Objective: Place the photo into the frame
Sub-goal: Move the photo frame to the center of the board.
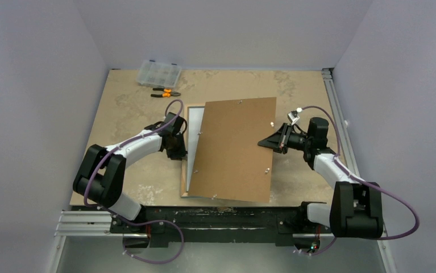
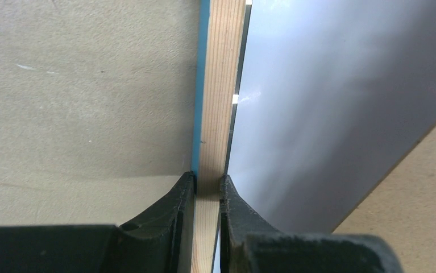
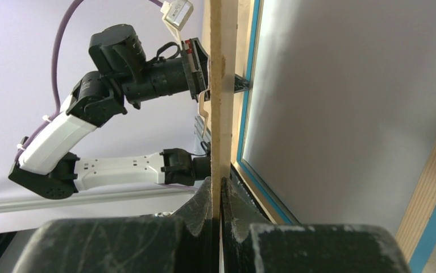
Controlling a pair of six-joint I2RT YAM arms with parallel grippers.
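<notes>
The frame (image 1: 187, 136) lies back up on the table, its light wood rail and blue side edge showing in the left wrist view (image 2: 221, 85). My left gripper (image 1: 179, 149) is shut on that left rail (image 2: 207, 182). A white-grey sheet (image 1: 195, 156), seemingly the photo's plain back, lies inside the frame (image 2: 329, 114). The brown backing board (image 1: 235, 148) is tilted over the frame and hides most of it. My right gripper (image 1: 270, 142) is shut on the board's right edge (image 3: 216, 185), with the board (image 3: 218, 85) seen edge-on.
A clear plastic organiser box (image 1: 158, 73) and orange-handled pliers (image 1: 166, 92) lie at the table's far left. A metal rail (image 1: 333, 114) runs along the right edge. The left arm (image 3: 119, 165) shows beyond the board in the right wrist view.
</notes>
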